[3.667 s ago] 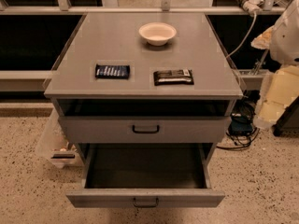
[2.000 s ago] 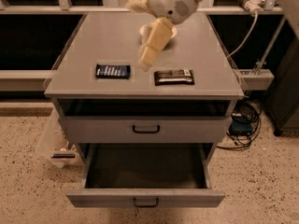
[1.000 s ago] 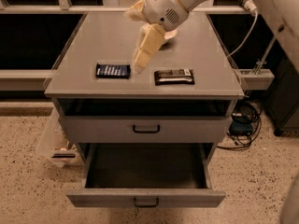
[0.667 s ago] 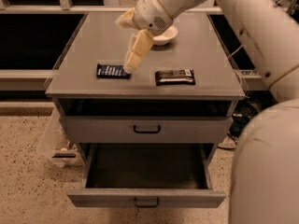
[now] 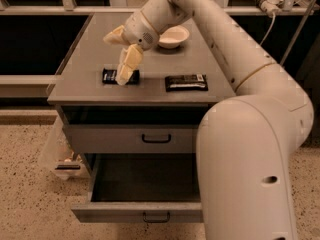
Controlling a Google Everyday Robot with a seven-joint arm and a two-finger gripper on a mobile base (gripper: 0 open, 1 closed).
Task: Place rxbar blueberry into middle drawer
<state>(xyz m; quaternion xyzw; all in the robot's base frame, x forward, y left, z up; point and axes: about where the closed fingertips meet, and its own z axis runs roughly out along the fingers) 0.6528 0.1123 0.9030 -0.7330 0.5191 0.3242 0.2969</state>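
The rxbar blueberry (image 5: 108, 76), a small flat dark blue bar, lies on the grey cabinet top at the left, partly hidden by my gripper. My gripper (image 5: 122, 77) hangs from the white arm and points down right over the bar, its tips at the bar's right part. The middle drawer (image 5: 140, 186), the lowest one, is pulled open with a dark interior and a small black handle. Its right part is hidden behind my arm.
A longer black bar with a white end (image 5: 186, 82) lies on the top to the right. A white bowl (image 5: 173, 35) stands at the back. A partly open grey drawer front (image 5: 130, 138) sits above the open drawer. My large arm (image 5: 250, 149) fills the right foreground.
My gripper has swung in from the right side, crossed over the cabinet top and moved left and down over the blue bar. The bars, bowl and drawers have not moved.
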